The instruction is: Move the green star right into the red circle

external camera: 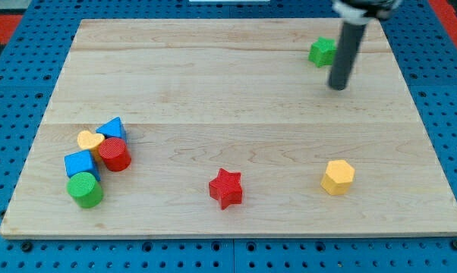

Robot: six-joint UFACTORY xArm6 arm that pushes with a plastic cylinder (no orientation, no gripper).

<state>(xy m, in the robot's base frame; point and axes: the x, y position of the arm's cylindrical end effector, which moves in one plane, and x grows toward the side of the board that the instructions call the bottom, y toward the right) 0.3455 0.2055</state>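
The dark rod is coming down from the view's top right, and its tip (338, 86) is moving low at the counter (213, 83), a pale wooden board lying over a blue pegboard surround (16, 68). There is no pincer on this arm at all, so nothing is being clenched or released; the rod is simply moving with its lower end on the wood.

The green star (322, 51) is sitting near the board's top right corner, just to the view's left of the rod's shaft, which is partly overlapping its right edge. The tip itself is lying below and slightly right of the star, near it, but whether the rod is actually touching the block is hard to tell.

The red circle (115, 154), a short red cylinder, is sitting well apart from all that, far over at the view's lower left. It is packed into a tight cluster: a yellow heart (89, 140) is touching its upper left, a blue triangle (113, 127) is sitting just above it, a blue cube (80, 162) is lying just to its left, and a green cylinder (85, 189) is standing at the cluster's bottom.

Between the two ends, along the view's bottom, a red star (226, 187) is lying near the middle, and a yellow hexagon (338, 177) is sitting off to its right, both standing alone.
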